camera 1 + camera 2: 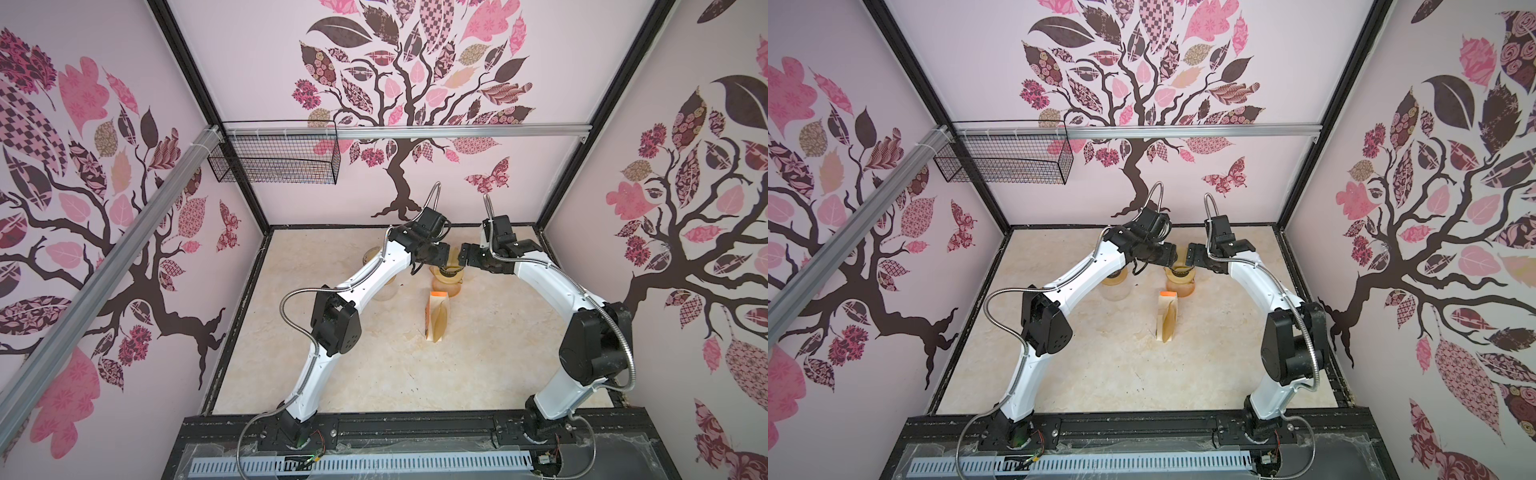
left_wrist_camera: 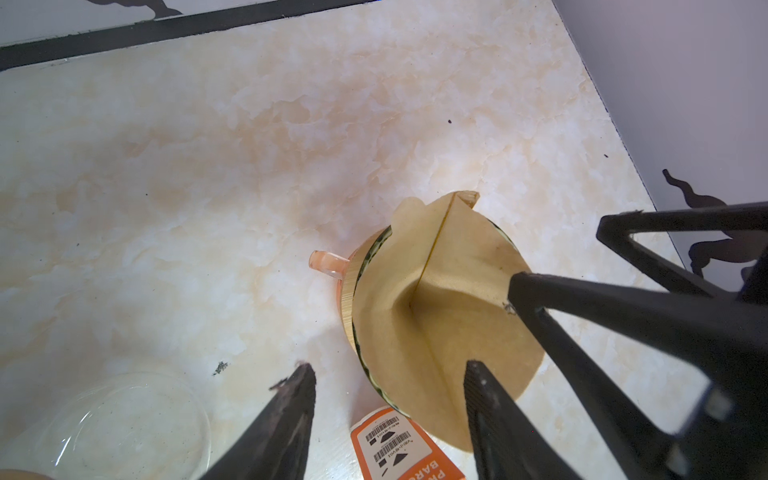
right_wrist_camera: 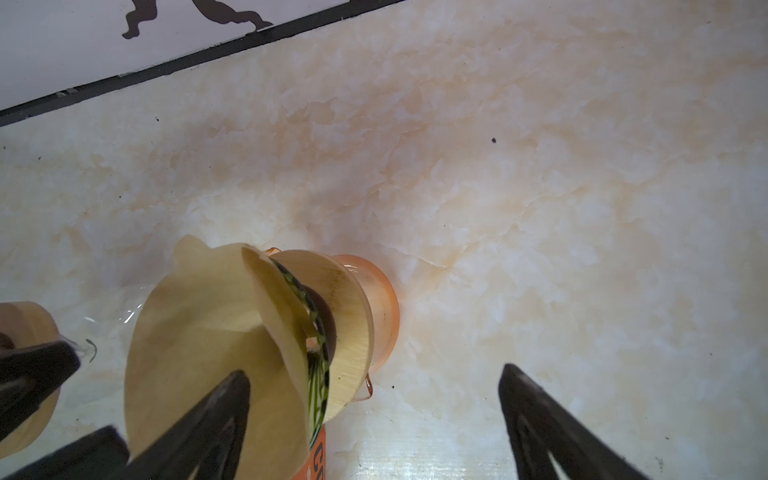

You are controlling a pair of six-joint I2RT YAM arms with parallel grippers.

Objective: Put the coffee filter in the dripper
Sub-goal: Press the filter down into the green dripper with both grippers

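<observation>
The brown paper coffee filter (image 2: 444, 316) (image 3: 208, 332) stands opened as a cone over the mouth of the dripper (image 2: 348, 307) (image 3: 353, 328), leaning off to one side. The dripper has a wooden collar and a green-black rim, and sits on an orange glass carafe (image 3: 384, 307) (image 1: 446, 289). My left gripper (image 2: 388, 395) (image 1: 448, 262) is open, with one finger in front of the filter's edge and the other clear of it. My right gripper (image 3: 374, 399) (image 1: 460, 262) is wide open, one finger against the filter, the other far off. In both top views the two grippers meet above the dripper.
An orange-and-white filter package (image 1: 437, 318) (image 2: 399, 444) stands just in front of the carafe. A clear glass jar (image 2: 124, 419) (image 1: 1116, 289) is to the left, partly under the left arm. A wire basket (image 1: 274, 156) hangs on the back rail.
</observation>
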